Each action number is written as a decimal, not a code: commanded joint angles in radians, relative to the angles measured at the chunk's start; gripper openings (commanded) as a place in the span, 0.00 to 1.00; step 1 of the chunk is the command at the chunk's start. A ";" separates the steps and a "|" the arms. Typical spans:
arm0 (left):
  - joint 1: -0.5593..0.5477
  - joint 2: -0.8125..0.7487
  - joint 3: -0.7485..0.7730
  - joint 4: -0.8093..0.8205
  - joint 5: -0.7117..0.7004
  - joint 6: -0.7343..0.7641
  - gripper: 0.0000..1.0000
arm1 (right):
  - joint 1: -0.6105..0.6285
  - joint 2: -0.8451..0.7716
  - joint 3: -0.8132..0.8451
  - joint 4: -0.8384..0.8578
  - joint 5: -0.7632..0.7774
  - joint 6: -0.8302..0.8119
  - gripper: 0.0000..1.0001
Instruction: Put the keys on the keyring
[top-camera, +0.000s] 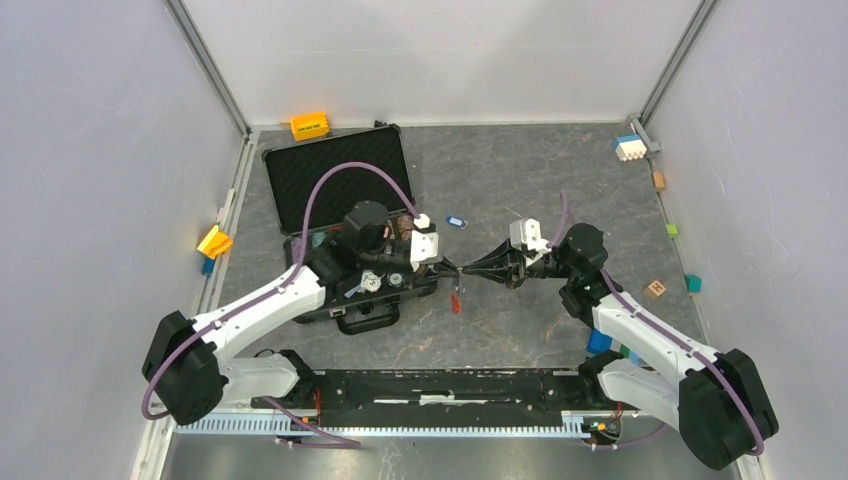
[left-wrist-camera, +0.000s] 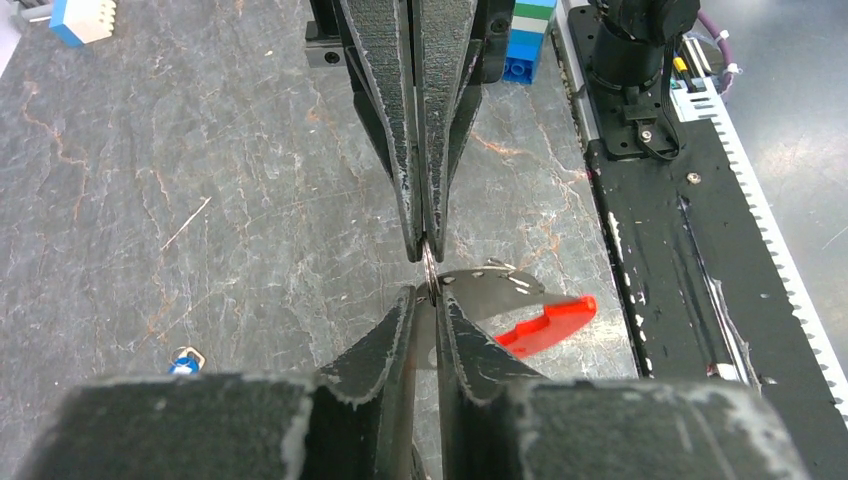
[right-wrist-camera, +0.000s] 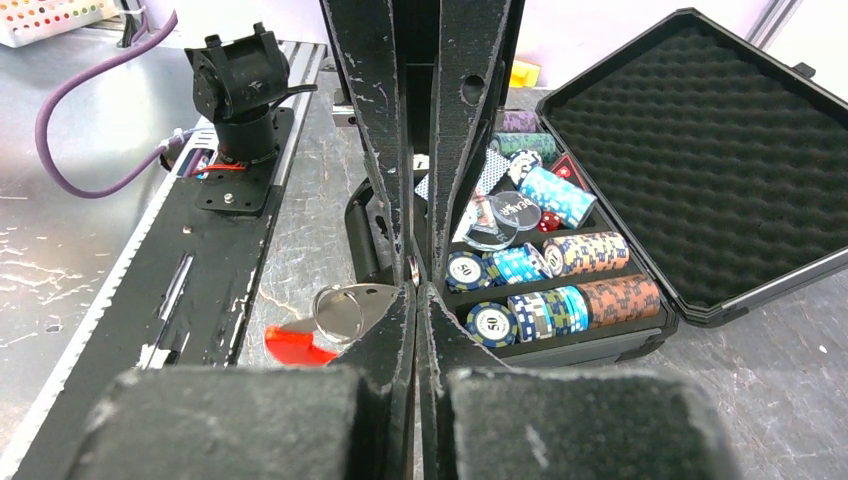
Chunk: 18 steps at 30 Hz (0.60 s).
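The keyring (top-camera: 460, 272) hangs between my two grippers above the table. Its silvery plate (left-wrist-camera: 490, 290) and red strip (left-wrist-camera: 545, 325) dangle to one side; the red strip also shows in the top view (top-camera: 456, 300). My left gripper (left-wrist-camera: 428, 292) is shut on the keyring's metal. My right gripper (right-wrist-camera: 415, 287) meets it tip to tip, shut on the thin ring (left-wrist-camera: 429, 268). A second ring (right-wrist-camera: 340, 312) and the red strip (right-wrist-camera: 295, 345) hang left of the right gripper's tips. A blue key (top-camera: 456, 221) tag lies on the table behind the grippers and shows in the left wrist view (left-wrist-camera: 183, 362).
An open black case (top-camera: 335, 175) holds stacks of poker chips (right-wrist-camera: 560, 290) under my left arm. A blue-and-green block stack (left-wrist-camera: 525, 35) stands near the right arm's base. Small coloured blocks (top-camera: 629, 148) line the right wall, and an orange one (top-camera: 309, 125) sits at the back.
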<state>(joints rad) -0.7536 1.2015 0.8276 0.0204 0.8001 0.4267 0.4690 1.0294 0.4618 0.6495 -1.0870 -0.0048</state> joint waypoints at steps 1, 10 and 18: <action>0.002 -0.007 0.042 0.072 0.024 -0.009 0.19 | 0.000 -0.001 0.014 0.030 0.003 0.028 0.00; 0.000 -0.017 0.064 -0.024 0.008 0.030 0.02 | 0.000 0.010 0.030 -0.071 0.024 -0.054 0.15; -0.062 0.011 0.212 -0.426 -0.259 0.217 0.02 | 0.008 -0.023 0.156 -0.469 0.097 -0.403 0.42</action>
<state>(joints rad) -0.7822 1.2018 0.9287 -0.2028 0.6685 0.5125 0.4694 1.0313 0.5404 0.3595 -1.0332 -0.2272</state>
